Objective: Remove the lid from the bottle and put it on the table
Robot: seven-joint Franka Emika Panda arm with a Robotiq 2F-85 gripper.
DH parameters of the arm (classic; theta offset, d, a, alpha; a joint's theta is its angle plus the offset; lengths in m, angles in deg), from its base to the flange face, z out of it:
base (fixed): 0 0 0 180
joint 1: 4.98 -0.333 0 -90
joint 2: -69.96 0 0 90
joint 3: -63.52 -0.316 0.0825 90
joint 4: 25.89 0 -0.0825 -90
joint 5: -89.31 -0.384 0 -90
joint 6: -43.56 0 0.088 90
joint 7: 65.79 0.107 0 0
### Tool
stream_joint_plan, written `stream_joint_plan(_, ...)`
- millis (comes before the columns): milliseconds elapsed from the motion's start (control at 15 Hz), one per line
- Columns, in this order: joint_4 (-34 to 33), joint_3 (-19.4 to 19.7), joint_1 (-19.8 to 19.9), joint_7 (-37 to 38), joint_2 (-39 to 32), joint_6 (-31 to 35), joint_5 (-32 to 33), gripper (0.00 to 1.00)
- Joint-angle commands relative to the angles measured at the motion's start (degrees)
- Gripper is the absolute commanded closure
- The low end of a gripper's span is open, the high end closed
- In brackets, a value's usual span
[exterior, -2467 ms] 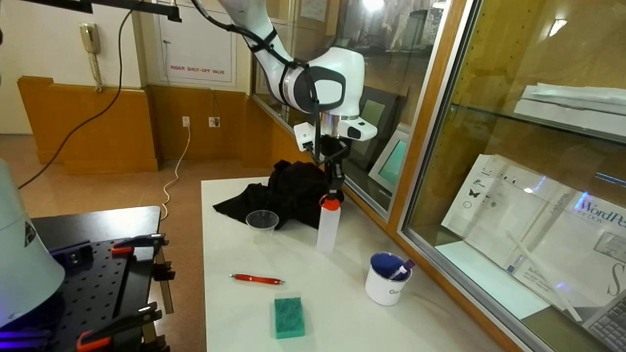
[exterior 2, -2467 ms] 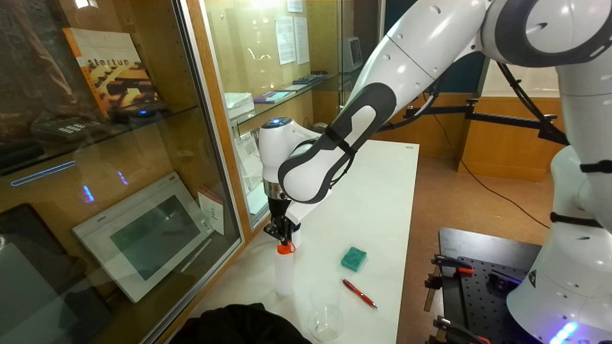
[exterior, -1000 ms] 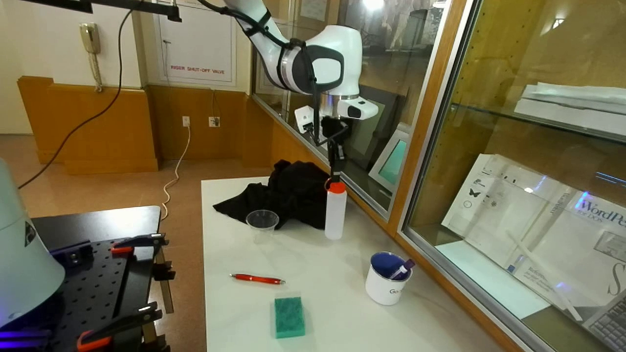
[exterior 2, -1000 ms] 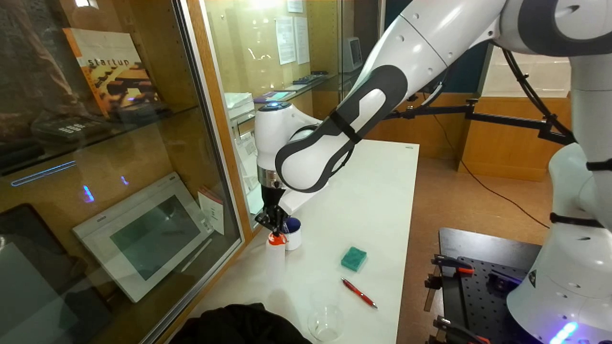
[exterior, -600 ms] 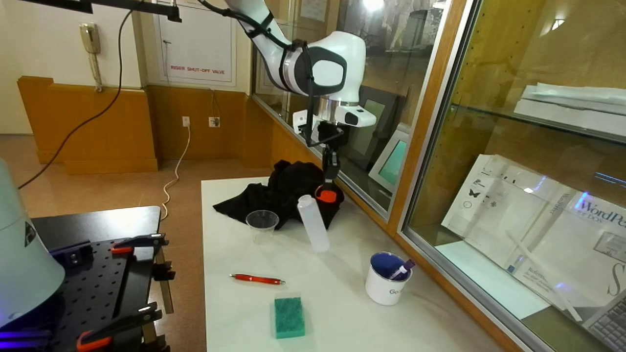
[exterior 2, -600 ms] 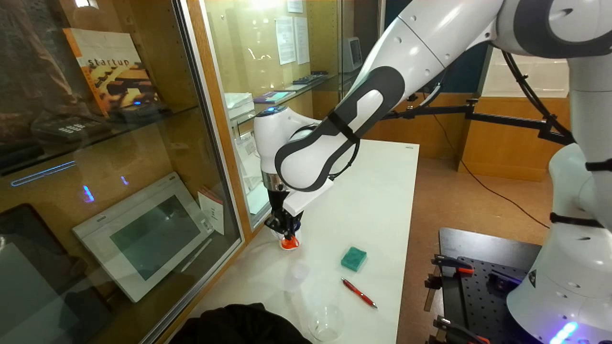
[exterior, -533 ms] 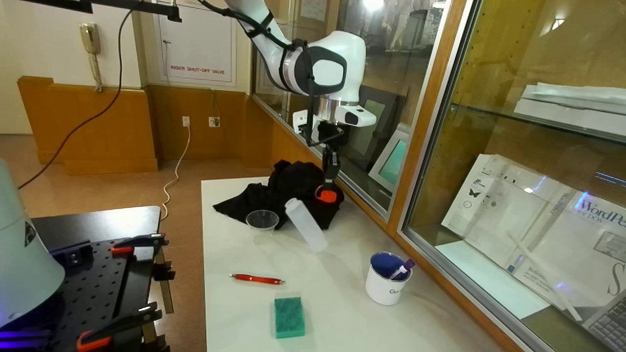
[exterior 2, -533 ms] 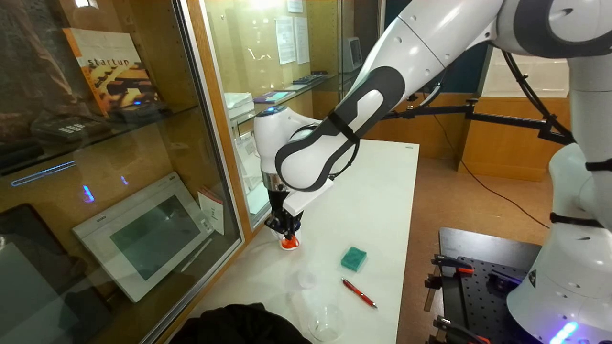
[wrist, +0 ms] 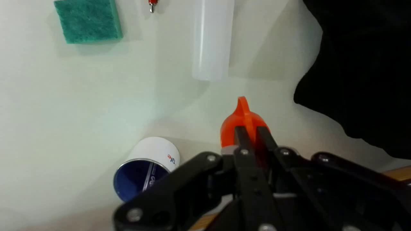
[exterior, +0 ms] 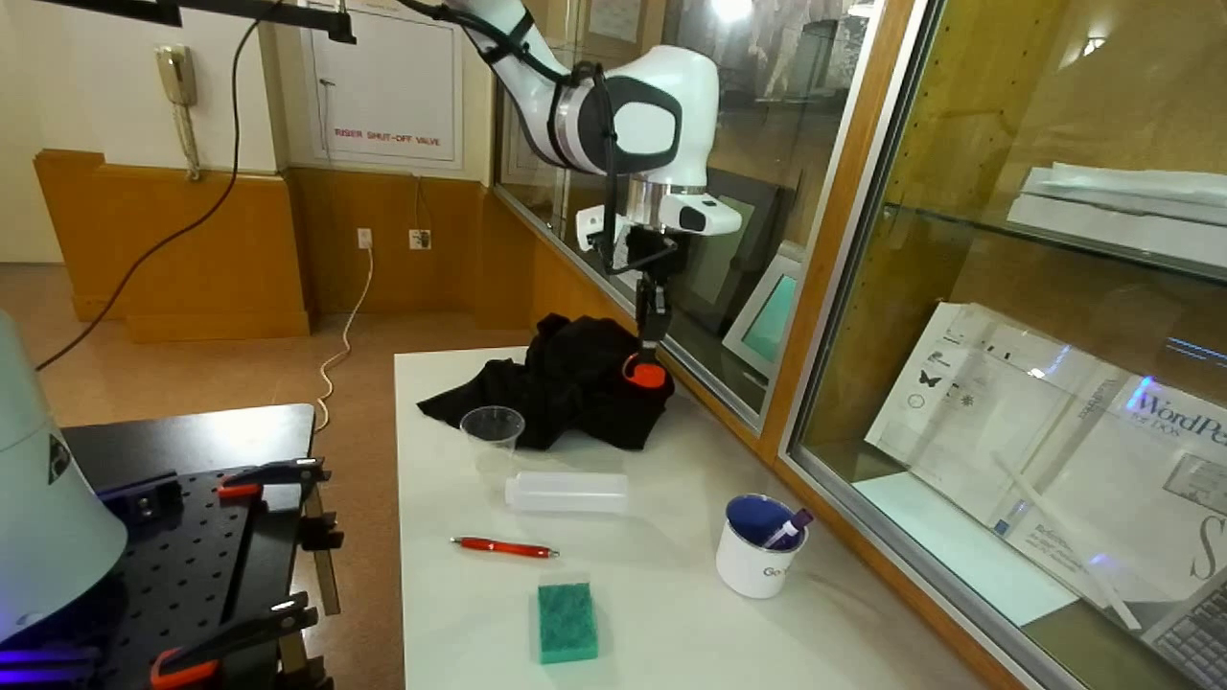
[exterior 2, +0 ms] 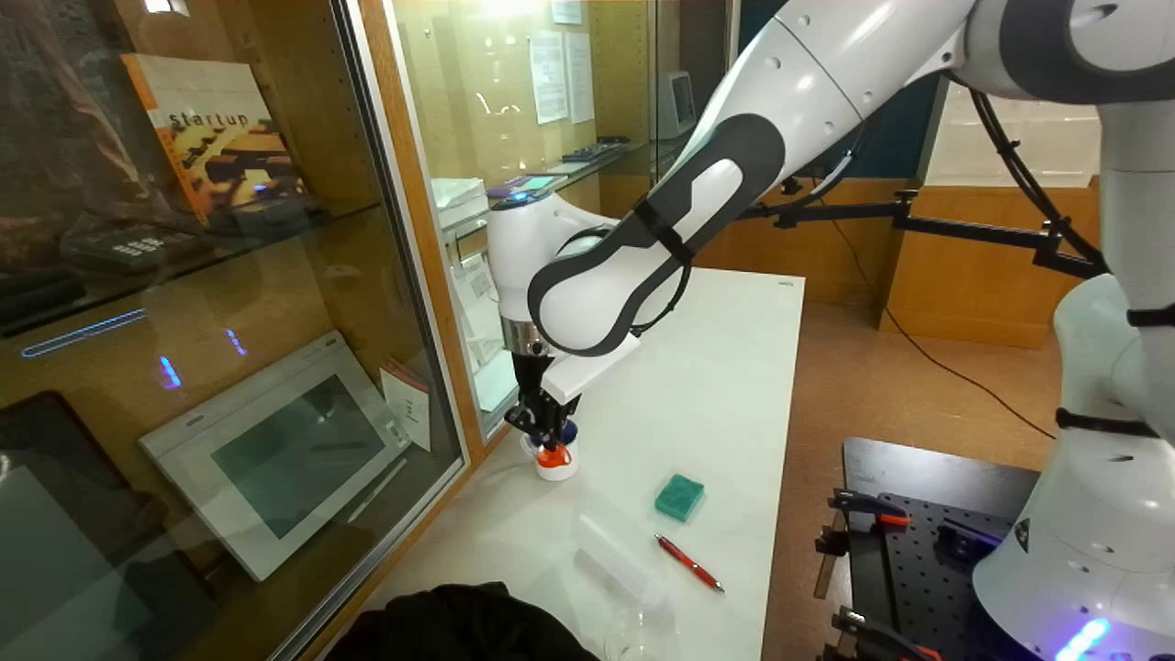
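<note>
My gripper [wrist: 251,129] is shut on the raised band of the red lid [wrist: 230,130] in the wrist view. The lid hangs in the air above the table [wrist: 96,112], apart from the bottle; it also shows in both exterior views [exterior: 648,375] [exterior 2: 553,457]. The white bottle [exterior: 567,493] lies on its side on the table, uncapped, its neck end toward the clear cup. It also shows in an exterior view [exterior 2: 613,558] and at the top of the wrist view [wrist: 213,41], where its neck is out of frame.
A white mug with blue inside [exterior: 757,565] holds a marker. A red pen [exterior: 504,547] and green sponge [exterior: 567,623] lie on the table. A clear cup [exterior: 492,428] stands by the bottle's neck. Black cloth [exterior: 575,383] lies behind. The glass cabinet [exterior: 781,422] borders the table.
The lid came off the lifted bottle. The bottle dropped, tipped over and now lies on its side. The clear cup shifted slightly. My gripper rose a little with the lid.
</note>
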Motion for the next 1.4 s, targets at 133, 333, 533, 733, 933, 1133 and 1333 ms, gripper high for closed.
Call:
stream_joint_plan(133,1.7,1.7,1.3,5.0,9.2,-7.9,0.8,0.97)
stream_joint_plan(333,2.2,3.5,4.4,7.1,11.4,-9.3,0.3,0.97)
stream_joint_plan(533,2.8,5.4,8.2,7.4,10.8,-6.6,-0.4,0.97)
stream_joint_plan(733,4.0,7.0,11.1,7.1,8.2,-1.3,-0.8,0.97)
stream_joint_plan(933,5.6,8.5,12.6,8.3,4.1,5.8,-0.7,0.97)
stream_joint_plan(1133,6.2,10.4,12.8,10.6,-1.2,11.4,-0.9,0.97)
stream_joint_plan(1333,6.0,11.1,12.5,8.9,-2.0,9.7,-0.6,0.89)
